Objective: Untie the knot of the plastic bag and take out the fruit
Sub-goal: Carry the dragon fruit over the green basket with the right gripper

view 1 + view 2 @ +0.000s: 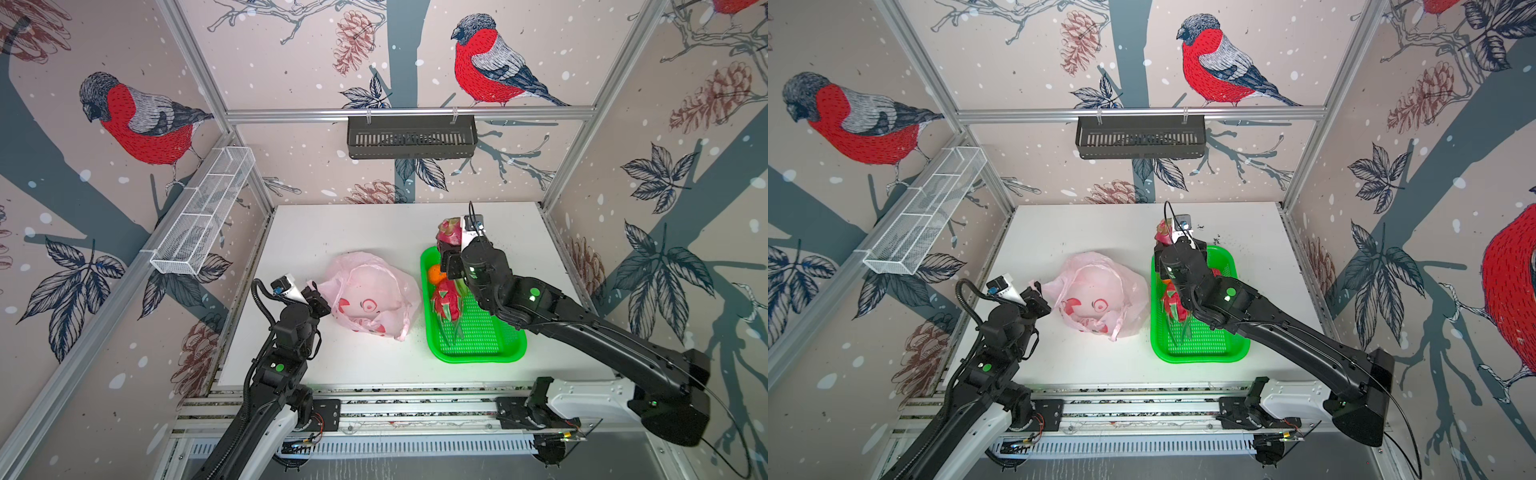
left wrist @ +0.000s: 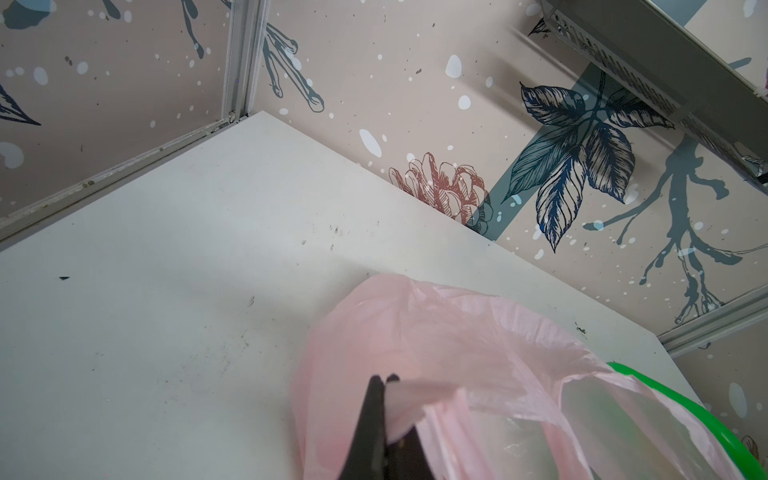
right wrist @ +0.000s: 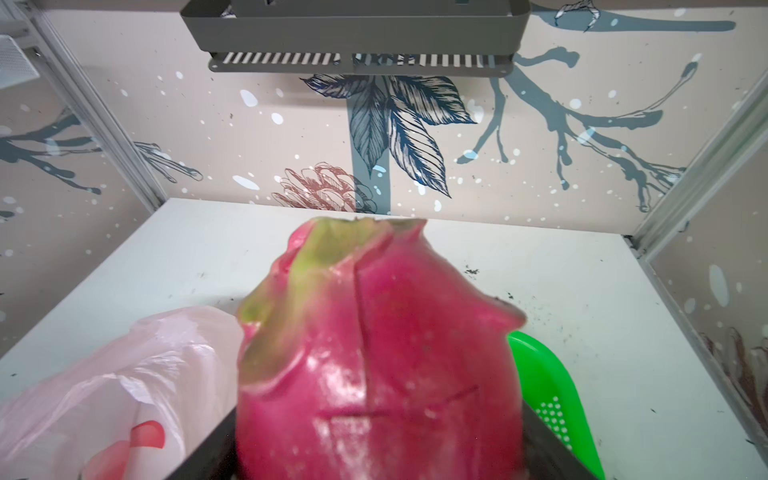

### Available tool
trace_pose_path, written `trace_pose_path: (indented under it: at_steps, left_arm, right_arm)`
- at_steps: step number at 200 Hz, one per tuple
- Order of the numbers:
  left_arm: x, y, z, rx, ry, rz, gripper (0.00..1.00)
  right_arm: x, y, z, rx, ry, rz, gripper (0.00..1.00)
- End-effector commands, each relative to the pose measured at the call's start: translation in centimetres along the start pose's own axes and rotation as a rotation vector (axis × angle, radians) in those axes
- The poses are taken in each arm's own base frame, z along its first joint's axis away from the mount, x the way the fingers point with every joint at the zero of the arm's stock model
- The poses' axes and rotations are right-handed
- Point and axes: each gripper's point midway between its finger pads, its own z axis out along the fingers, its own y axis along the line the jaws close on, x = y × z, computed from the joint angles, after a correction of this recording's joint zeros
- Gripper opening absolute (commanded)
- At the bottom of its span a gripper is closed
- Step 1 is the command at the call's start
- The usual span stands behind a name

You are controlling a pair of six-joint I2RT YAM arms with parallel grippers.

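While my left fingers [image 2: 371, 419] pinch the plastic bag [image 1: 370, 295] mid-frame, right fingers [image 3: 208, 455] clamp a dragon fruit [image 3: 374, 353] upper right of it.

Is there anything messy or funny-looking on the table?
Yes. Little dark crumbs are scattered over the white table behind the green tray, toward the far right corner. They look like spilled dirt on an otherwise plain surface. Nothing else stands out.
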Motion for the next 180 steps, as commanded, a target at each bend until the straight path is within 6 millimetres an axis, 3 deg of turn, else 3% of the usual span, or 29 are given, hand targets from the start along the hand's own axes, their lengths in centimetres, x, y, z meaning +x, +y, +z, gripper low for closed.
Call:
trace_pose_path:
  at_steps: [1, 84, 180]
  left_arm:
    - [-0.8, -0.7, -0.1, 0.026, -0.021, 0.001, 0.0]
    - [-0.3, -0.8, 0.1, 0.034, -0.003, 0.011, 0.0]
    - [-0.1, -0.7, 0.1, 0.033, 0.003, 0.019, 0.0]
  right_arm:
    - [1.3, -1.3, -0.2, 0.039, 0.034, 0.015, 0.32]
    - [4.6, -2.1, 0.0, 0.046, 0.111, 0.062, 0.32]
    - [10.0, -2.6, 1.5, 0.058, 0.243, 0.128, 0.32]
